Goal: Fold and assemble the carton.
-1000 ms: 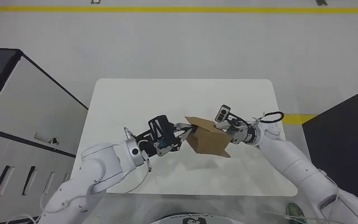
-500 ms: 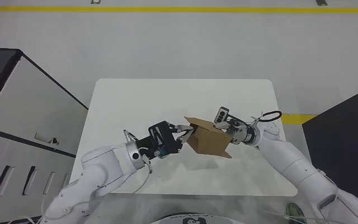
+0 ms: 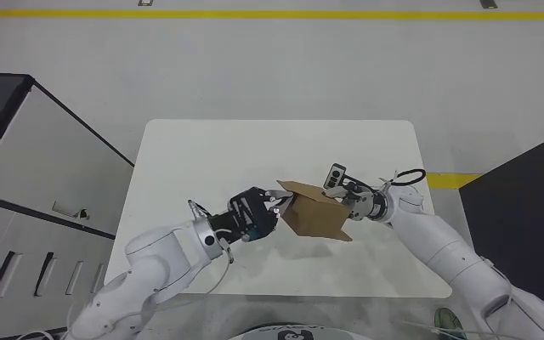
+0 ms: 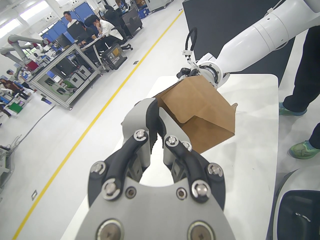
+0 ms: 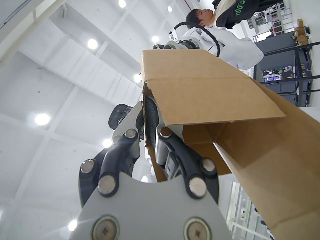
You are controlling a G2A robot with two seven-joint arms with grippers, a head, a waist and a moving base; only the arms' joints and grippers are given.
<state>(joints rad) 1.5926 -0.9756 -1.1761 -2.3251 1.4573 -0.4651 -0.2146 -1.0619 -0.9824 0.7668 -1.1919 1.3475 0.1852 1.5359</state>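
We see a brown carton [image 3: 314,219] held tilted over the white table [image 3: 212,153], a little right of centre and toward the near side, partly folded with flaps loose. The right gripper [image 5: 150,111] is clamped on the carton's right wall, cardboard pinched between its fingers. The left gripper [image 4: 158,116] has its fingers drawn together at the carton's left edge; we cannot tell whether they pinch cardboard
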